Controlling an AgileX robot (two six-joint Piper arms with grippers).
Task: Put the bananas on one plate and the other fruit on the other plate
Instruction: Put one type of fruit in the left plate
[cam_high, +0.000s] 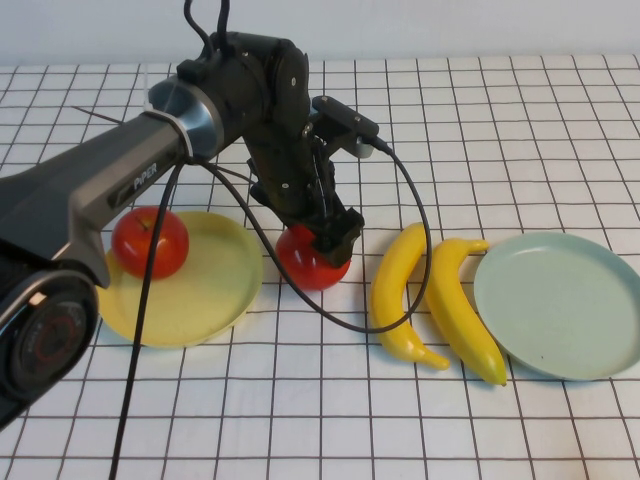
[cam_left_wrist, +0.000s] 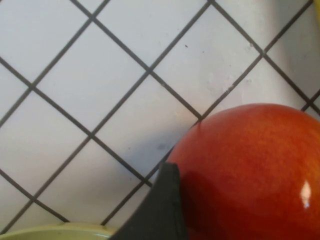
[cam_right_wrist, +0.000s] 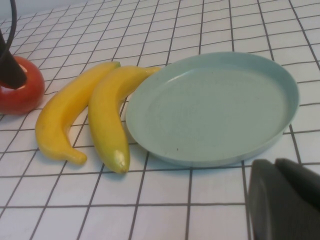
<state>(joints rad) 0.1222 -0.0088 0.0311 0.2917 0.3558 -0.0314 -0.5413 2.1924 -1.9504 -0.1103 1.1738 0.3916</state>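
My left gripper (cam_high: 325, 245) reaches down over a red apple (cam_high: 308, 268) that sits on the table just right of the pale yellow plate (cam_high: 215, 290). Its jaws are open and straddle the apple (cam_left_wrist: 250, 170), with one dark finger (cam_left_wrist: 160, 210) against its side. A second red apple (cam_high: 150, 242) rests on the yellow plate's left part. Two yellow bananas (cam_high: 400, 295) (cam_high: 460, 310) lie side by side on the table, left of the empty pale blue-green plate (cam_high: 560, 305). My right gripper (cam_right_wrist: 280, 200) is shut and hovers low near that plate (cam_right_wrist: 215, 110), outside the high view.
A black cable (cam_high: 400, 290) loops from the left arm down across the table between the apple and the bananas. The left arm's body fills the left side of the high view. White gridded cloth covers the table.
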